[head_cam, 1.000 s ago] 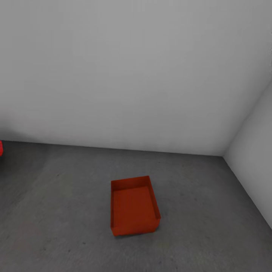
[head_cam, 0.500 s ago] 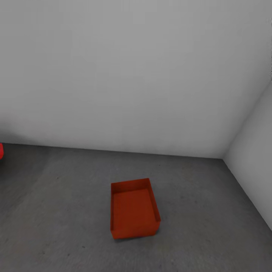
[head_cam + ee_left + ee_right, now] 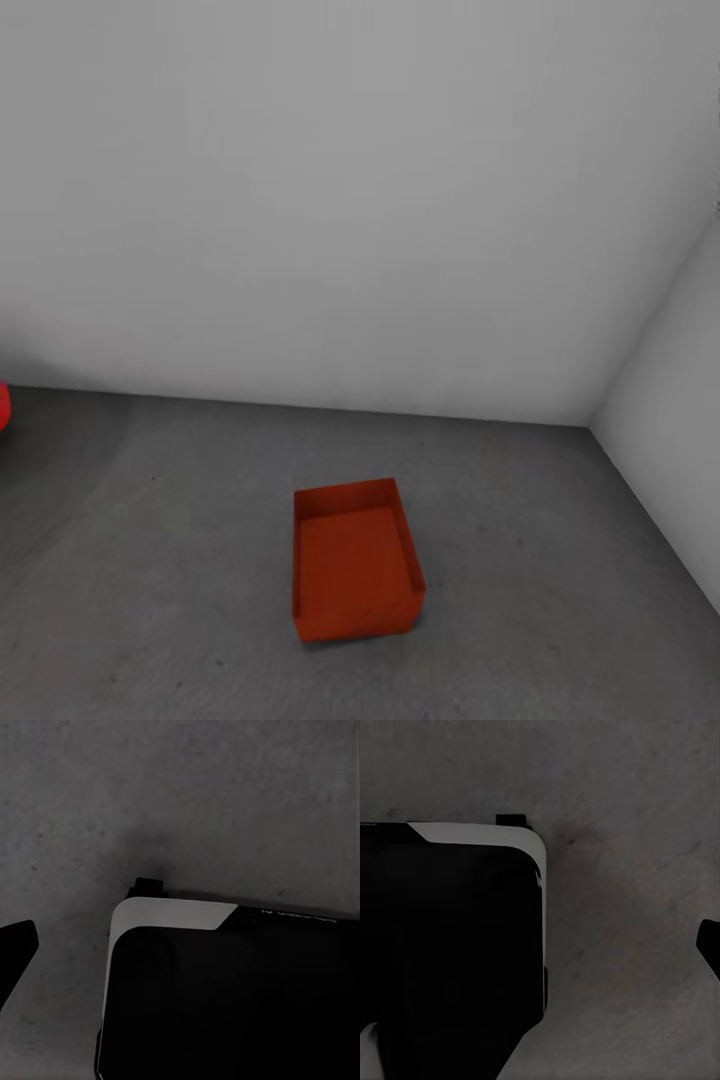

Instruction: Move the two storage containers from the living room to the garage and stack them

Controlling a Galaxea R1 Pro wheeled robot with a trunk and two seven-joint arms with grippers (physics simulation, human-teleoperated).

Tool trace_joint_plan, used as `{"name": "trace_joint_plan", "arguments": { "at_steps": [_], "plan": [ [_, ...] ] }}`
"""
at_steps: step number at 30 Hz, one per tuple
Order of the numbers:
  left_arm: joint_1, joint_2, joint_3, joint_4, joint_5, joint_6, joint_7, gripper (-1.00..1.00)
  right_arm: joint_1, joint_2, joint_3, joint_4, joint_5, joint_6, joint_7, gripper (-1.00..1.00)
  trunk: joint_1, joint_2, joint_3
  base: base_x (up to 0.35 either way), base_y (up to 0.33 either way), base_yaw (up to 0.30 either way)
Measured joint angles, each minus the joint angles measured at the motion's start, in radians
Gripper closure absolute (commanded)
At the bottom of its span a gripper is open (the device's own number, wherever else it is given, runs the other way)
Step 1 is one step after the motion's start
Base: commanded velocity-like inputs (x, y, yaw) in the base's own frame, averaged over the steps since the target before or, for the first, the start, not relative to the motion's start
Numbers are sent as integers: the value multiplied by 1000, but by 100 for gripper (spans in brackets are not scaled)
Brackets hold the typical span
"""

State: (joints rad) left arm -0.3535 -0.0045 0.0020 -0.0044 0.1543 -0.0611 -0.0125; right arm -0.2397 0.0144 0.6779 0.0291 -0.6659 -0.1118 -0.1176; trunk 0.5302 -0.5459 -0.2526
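Observation:
One orange-red storage container (image 3: 355, 560) stands upright and empty on the dark grey concrete floor (image 3: 150, 520) of the garage, near the corner where two white-grey walls (image 3: 350, 200) meet. Nothing is inside it or on top of it. In the left wrist view a single dark fingertip (image 3: 16, 945) juts in over bare concrete. The right wrist view likewise has one dark fingertip (image 3: 709, 945) at its edge. Neither gripper holds anything that I can see, and each one's other finger is out of frame.
A sliver of a red car (image 3: 3, 405) shows at the far left edge of the head view. The side wall (image 3: 670, 430) closes the floor off on the right. My black-and-white base (image 3: 225, 990) shows in the left wrist view, and the base (image 3: 450, 945) also shows in the right wrist view.
The whole head picture has slid slightly downward, so the camera has moved. The container stays where it was on the floor.

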Motion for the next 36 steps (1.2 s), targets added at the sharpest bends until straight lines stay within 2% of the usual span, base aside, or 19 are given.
{"name": "trace_joint_plan", "arguments": {
  "at_steps": [36],
  "plan": [
    [0, 0, 0, 0, 0, -2, 0, -100, 0, 0, 0, 0, 0, 0, 0, -100, 0, 0, 56, 0, 0, 0]
  ]
}}
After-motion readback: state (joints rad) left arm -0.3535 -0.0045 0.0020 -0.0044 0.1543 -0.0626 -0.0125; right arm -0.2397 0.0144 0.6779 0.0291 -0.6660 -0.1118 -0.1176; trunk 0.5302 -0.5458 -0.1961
